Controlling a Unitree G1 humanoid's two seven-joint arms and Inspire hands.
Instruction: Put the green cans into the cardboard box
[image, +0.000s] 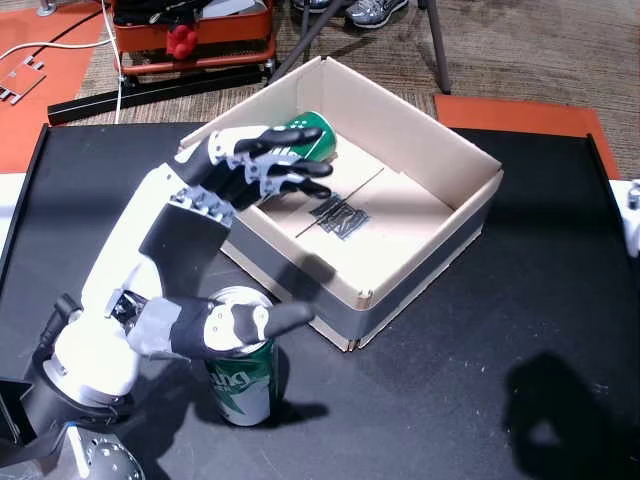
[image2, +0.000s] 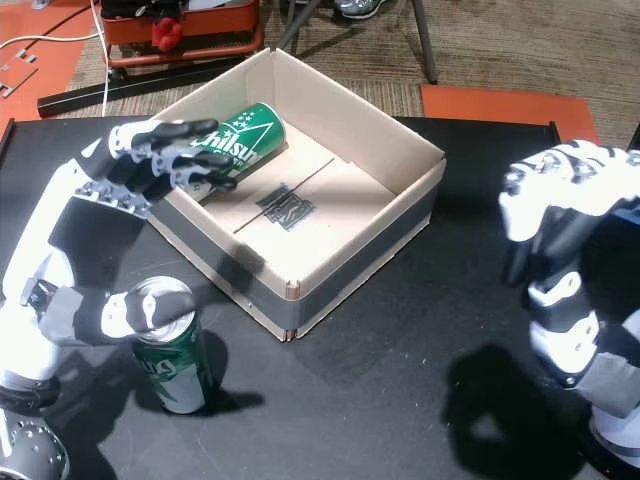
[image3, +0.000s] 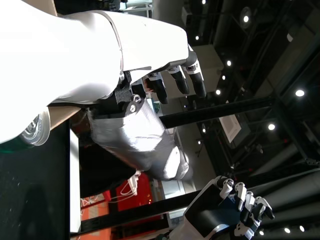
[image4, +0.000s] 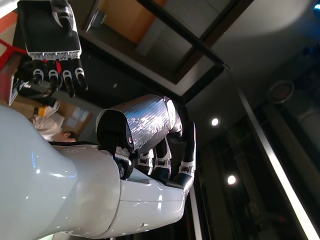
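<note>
Directly beneath left robot hand (image2: 150, 160) stands green can (image2: 172, 360).

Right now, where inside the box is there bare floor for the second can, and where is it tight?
The cardboard box has bare floor across its middle and near corner, beyond the black printed mark. The far left corner is crowded: a green can lies there with the left hand over that wall. The standing can waits outside on the black table.

Two green cans (image2: 170, 355) (image2: 238, 140), one cardboard box (image2: 405, 205), seemingly two robot hands (image2: 160, 160) (image2: 560, 200).

Glossy metal cans (image: 243, 385); matt cardboard box (image: 420, 265).
</note>
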